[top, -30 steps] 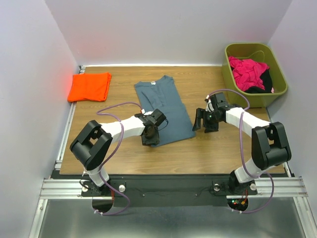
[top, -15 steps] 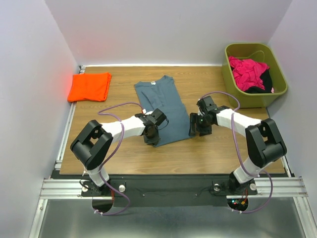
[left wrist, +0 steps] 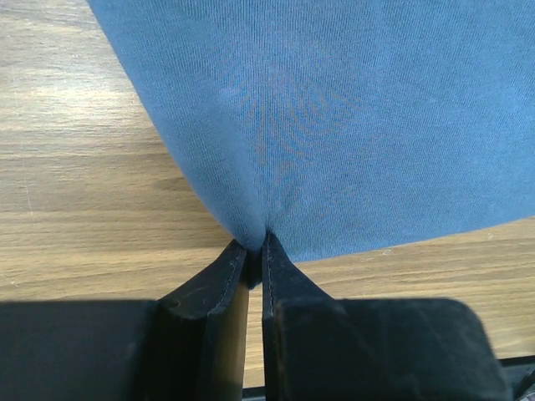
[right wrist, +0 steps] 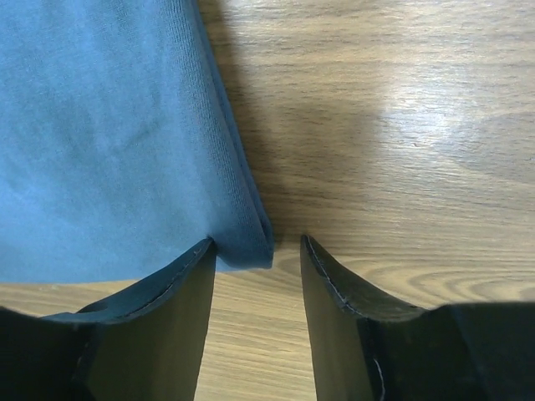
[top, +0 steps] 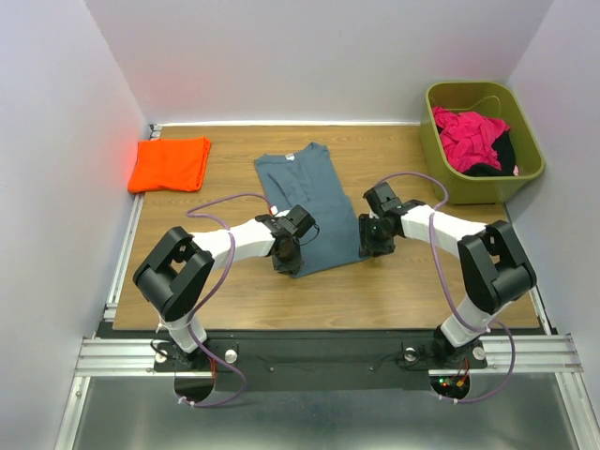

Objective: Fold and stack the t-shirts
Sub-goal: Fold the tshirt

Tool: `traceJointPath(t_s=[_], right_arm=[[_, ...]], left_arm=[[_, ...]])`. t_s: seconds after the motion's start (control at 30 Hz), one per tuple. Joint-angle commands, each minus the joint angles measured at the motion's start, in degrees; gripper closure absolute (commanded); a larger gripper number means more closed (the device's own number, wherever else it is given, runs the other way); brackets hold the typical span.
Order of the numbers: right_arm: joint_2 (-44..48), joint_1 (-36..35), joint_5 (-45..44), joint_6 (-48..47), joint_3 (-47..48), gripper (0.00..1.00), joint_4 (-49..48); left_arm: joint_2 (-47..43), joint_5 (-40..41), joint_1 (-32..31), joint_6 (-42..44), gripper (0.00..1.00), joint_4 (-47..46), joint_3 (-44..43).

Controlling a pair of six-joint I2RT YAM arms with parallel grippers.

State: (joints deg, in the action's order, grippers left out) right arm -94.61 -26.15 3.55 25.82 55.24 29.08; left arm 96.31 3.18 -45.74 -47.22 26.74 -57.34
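- Top view: white-walled booth and a wooden table (top: 394, 281).
- Olive bin (top: 433, 141) in the upper right holds crumpled pink cloth (top: 466, 134) with a bit of black cloth (top: 504, 150) beside it.
- Orange t-shirt (top: 170, 164) lies folded in the upper left. Blue-grey t-shirt (top: 309, 202) lies flat in the centre.
- Left gripper (top: 286, 258) is at the shirt's lower left corner and right gripper (top: 367, 239) at its lower right corner.
- A second ago the right gripper was apart from the shirt, further right. The left has barely moved.
- Left wrist view: fingers pinched together on the blue-grey hem, with cloth puckered at the tips.
- Right wrist view: fingers spread, with the shirt's corner lying between them, touching the left finger.
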Motion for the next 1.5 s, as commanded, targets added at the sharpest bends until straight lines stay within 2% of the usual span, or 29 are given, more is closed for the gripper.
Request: traceJointPath(t_s=[0.0, 0.07, 0.33, 0.53, 0.7, 0.83, 0.93, 1.03, 1.2, 1.37, 1.47], right_arm=[[-4.62, -1.44, -4.77, 1.6, -0.93, 0.5, 1.94], [-6.37, -1.71, -5.92, 1.42, -1.1, 0.5, 2.29], [-11.82, -4.6, -6.28, 1.16, 0.3, 0.72, 3.44], [-12.71, -4.96, -6.97, 0.72, 1.18, 0.99, 4.05], [-7.44, -4.96, -11.54, 0.28, 3.46, 0.99, 9.48], [-2.44, -4.96, -14.36, -0.86, 3.74, 0.99, 16.17], [0.55, -5.05, -12.53, 0.02, 1.19, 0.99, 19.96], [6.35, -5.4, -7.26, 2.03, -4.51, 0.99, 22.15], [18.12, -5.75, -4.17, 5.28, -7.16, 0.99, 29.0], [25.87, -5.84, -1.36, 7.39, -6.91, 1.0, 35.33], [27.9, -5.84, -2.22, 7.49, -3.31, 0.99, 38.23]], left_arm=[[-1.13, -0.1, -0.14, 0.9, 0.87, 0.94, 1.62], [-1.56, -0.54, -0.14, 1.25, 0.87, 0.77, 1.71], [-2.88, -1.51, 0.38, 2.22, 0.89, 0.24, 2.5], [-3.76, -2.73, 1.08, 3.1, 0.93, 0.06, 2.76], [-7.36, -2.39, 2.75, 6.35, 1.0, 4.01, 1.36], [-10.97, -2.74, 3.55, 10.74, 1.0, 7.36, 1.7], [-13.77, -8.27, 2.15, 11.63, 1.0, 7.36, 4.25], [-18.07, -12.57, -1.45, 10.05, 1.0, 6.48, 8.81], [-25.37, -17.15, -8.3, 3.03, 1.0, 6.39, 16.38], [-31.27, -18.82, -15.77, -2.87, 1.0, 6.57, 17.18], [-32.59, -15.68, -16.4, -4.81, 1.0, 8.75, 13.86]])
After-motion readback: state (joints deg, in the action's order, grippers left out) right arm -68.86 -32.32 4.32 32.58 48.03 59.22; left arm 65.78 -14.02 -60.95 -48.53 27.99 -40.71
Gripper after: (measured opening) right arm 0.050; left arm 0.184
